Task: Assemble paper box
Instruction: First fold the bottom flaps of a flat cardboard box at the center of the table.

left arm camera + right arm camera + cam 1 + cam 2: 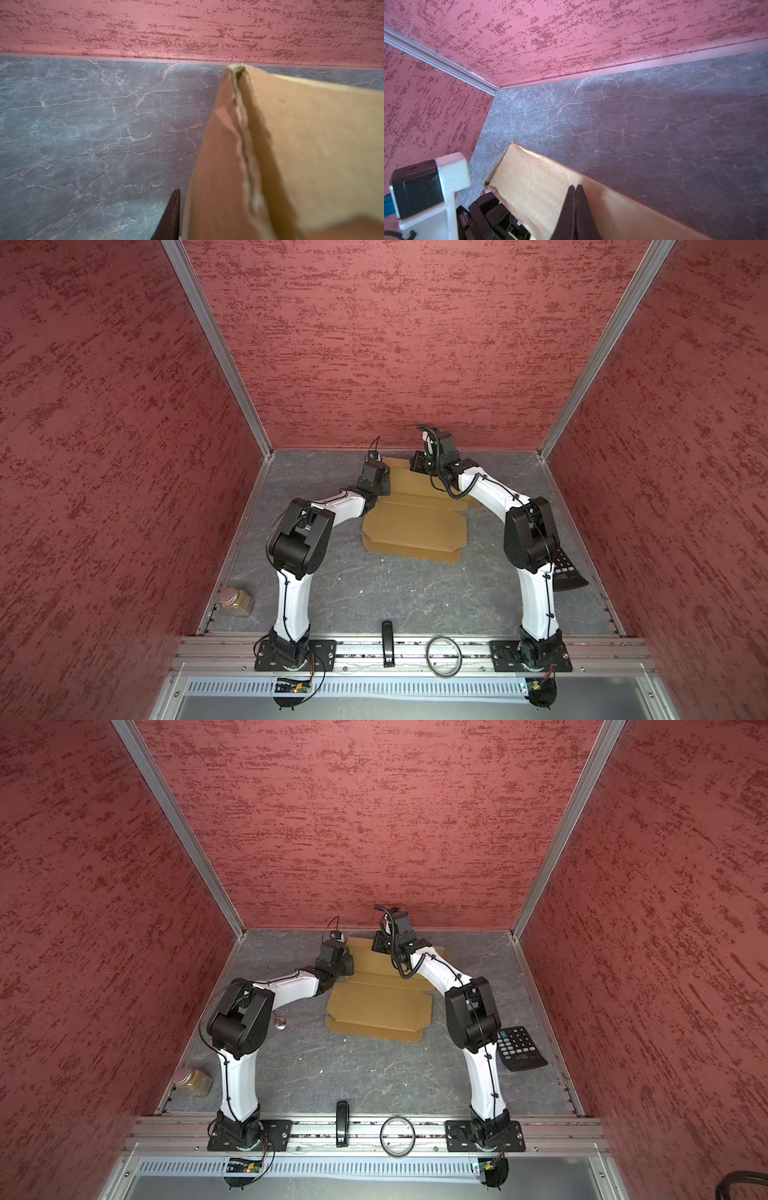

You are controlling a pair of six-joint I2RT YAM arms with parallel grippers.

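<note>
The paper box (415,526) (380,1006) is a tan cardboard sheet with creases and flaps, lying at the back middle of the grey table in both top views. My left gripper (384,483) is at its far left edge. In the left wrist view one dark finger (170,216) stands close beside a raised flap (311,155); the other finger is hidden behind it. My right gripper (417,463) is at the sheet's far edge. In the right wrist view it (575,187) is shut, its fingers pressed together against a lifted flap (533,187).
A jar with brown contents (237,601) stands by the left wall near the front. A black calculator (521,1048) lies behind the right arm. A small round metal thing (279,1022) sits under the left elbow. A black bar (387,641) and a ring (444,655) rest on the front rail.
</note>
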